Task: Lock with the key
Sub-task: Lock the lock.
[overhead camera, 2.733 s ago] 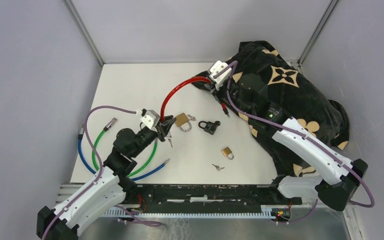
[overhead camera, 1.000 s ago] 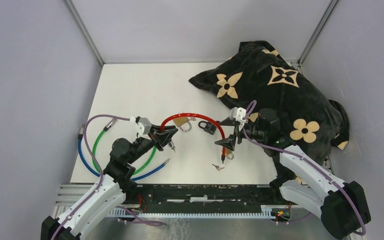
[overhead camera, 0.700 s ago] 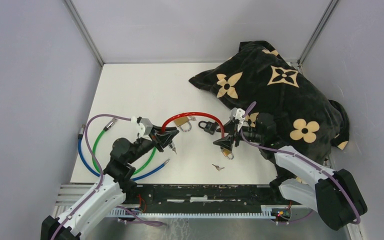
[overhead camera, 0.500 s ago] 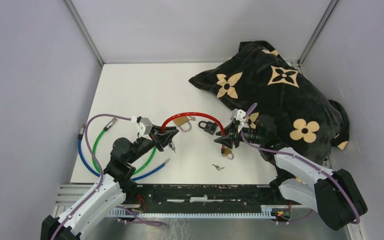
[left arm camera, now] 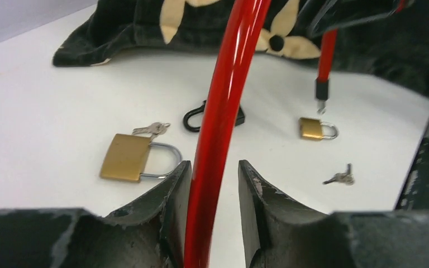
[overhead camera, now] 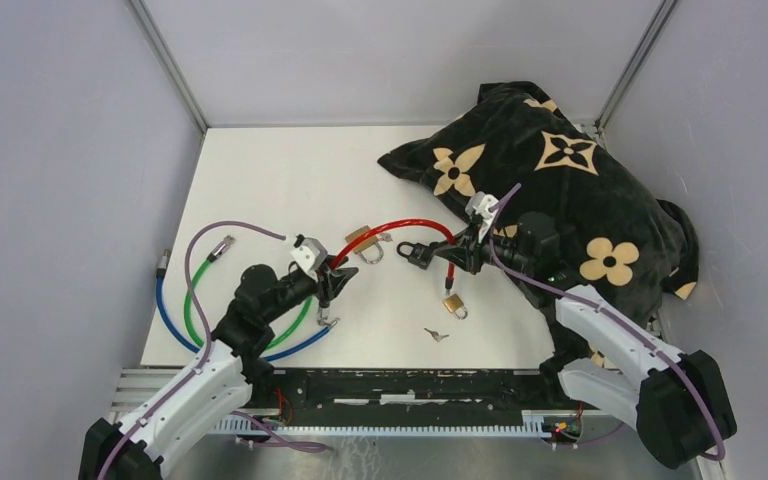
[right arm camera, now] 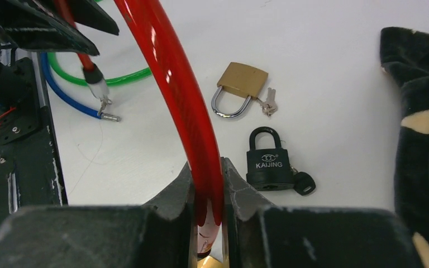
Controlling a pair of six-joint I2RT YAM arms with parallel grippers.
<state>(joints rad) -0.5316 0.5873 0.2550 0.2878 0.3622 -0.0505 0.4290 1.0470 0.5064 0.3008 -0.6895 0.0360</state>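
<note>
**Top external:** A glossy red cable [overhead camera: 400, 224] arcs over the white table [overhead camera: 270, 180] from the left gripper [overhead camera: 334, 275] to the right gripper [overhead camera: 450, 250]. A large brass padlock [overhead camera: 363, 243], boxy with a steel shackle, lies near the left gripper at its one o'clock. A black padlock [overhead camera: 417, 253] lies just beside the right gripper at nine o'clock. A small brass padlock [overhead camera: 453, 305] sits at the right gripper's six o'clock, and a loose key [overhead camera: 436, 334] farther off at seven. A soft black cloth with tan flowers [overhead camera: 560, 170] fills the two o'clock corner.

**Left wrist:** The left gripper [left arm camera: 215, 184] has its jaws slightly spread around the red cable [left arm camera: 223, 111], with a gap showing on one side. The large brass padlock [left arm camera: 125, 157] lies at ten o'clock. The black padlock [left arm camera: 201, 118] is at twelve, partly hidden by the cable. The small brass padlock [left arm camera: 311, 128] is at two and the loose key [left arm camera: 341, 177] at three.

**Right wrist:** The right gripper [right arm camera: 208, 192] pinches the red cable [right arm camera: 173, 84], both fingers pressed against it. The matt black padlock [right arm camera: 271, 156], with lettering on its face, lies just beside at two o'clock, a black-headed key [right arm camera: 303, 182] at its lower corner. The large brass padlock [right arm camera: 240, 84] lies farther off at one o'clock, with small keys [right arm camera: 268, 103] by its shackle.
</note>
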